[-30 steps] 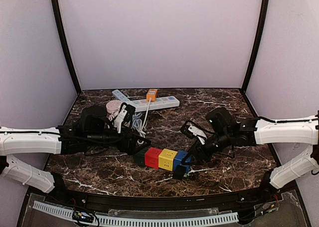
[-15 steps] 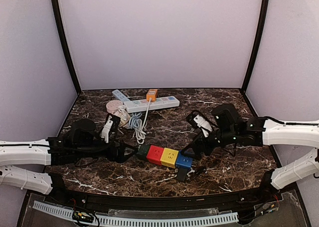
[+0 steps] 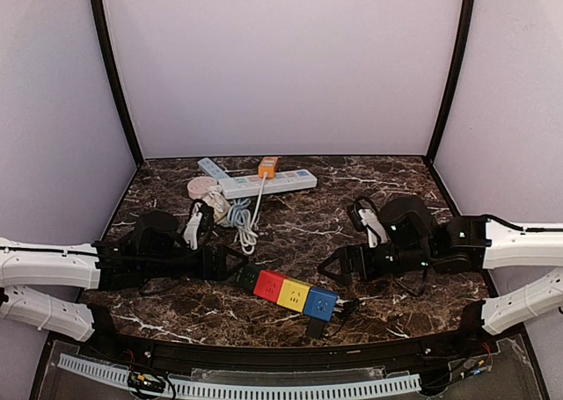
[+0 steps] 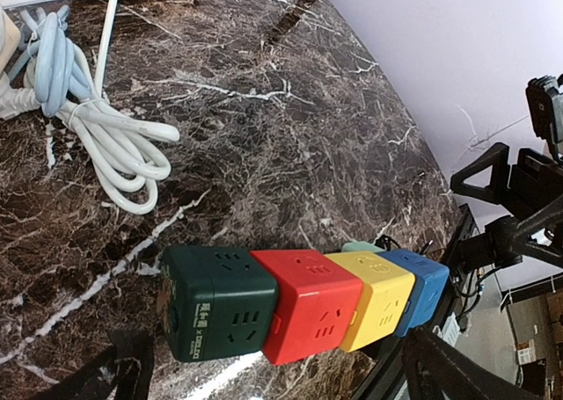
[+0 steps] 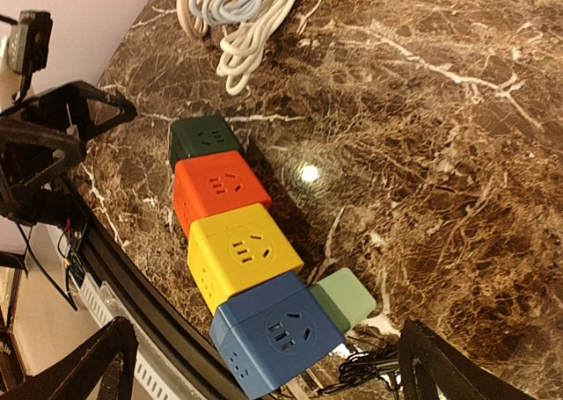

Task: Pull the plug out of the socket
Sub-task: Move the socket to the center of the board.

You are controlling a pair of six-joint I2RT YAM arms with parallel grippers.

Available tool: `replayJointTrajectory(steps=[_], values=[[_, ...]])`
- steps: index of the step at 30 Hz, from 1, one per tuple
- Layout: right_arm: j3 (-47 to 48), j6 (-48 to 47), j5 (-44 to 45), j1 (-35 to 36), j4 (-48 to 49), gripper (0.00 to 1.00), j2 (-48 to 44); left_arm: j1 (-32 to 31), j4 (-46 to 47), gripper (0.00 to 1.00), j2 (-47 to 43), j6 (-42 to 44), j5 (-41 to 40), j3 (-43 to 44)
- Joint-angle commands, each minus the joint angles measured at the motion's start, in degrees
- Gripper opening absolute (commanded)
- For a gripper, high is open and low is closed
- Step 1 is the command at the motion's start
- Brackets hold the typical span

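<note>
Top external: low left tool (image 3: 234,265) and right tool (image 3: 332,268) gape, flanking socket (image 3: 295,293).

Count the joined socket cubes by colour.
green cube: 1
red cube: 1
yellow cube: 1
blue cube: 1
Total: 4

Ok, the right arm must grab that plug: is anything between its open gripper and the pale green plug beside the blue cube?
Nothing visible does. In the right wrist view the pale green plug sits against the side of the blue cube, in plain sight between the fingers of the open right gripper.
</note>
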Motion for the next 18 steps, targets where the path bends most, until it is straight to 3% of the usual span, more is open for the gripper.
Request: replayJointTrajectory(steps=[1, 6, 18], values=[[-1.39, 2.93, 0.83, 3.42, 3.12, 0.98, 3.58, -0.14, -2.59, 1.0, 2.36, 1.48, -0.82, 2.9], [-2.59, -0.38, -3.16, 2.32, 4.85, 0.99, 7.16, -0.18, -0.77, 1.0, 3.74, -1.98, -0.06, 1.67], [-8.97, -1.72, -23.98, -6.74, 15.18, 0.99, 8.45, -0.14, 2.51, 1.0, 2.53, -5.65, 0.96, -0.67]])
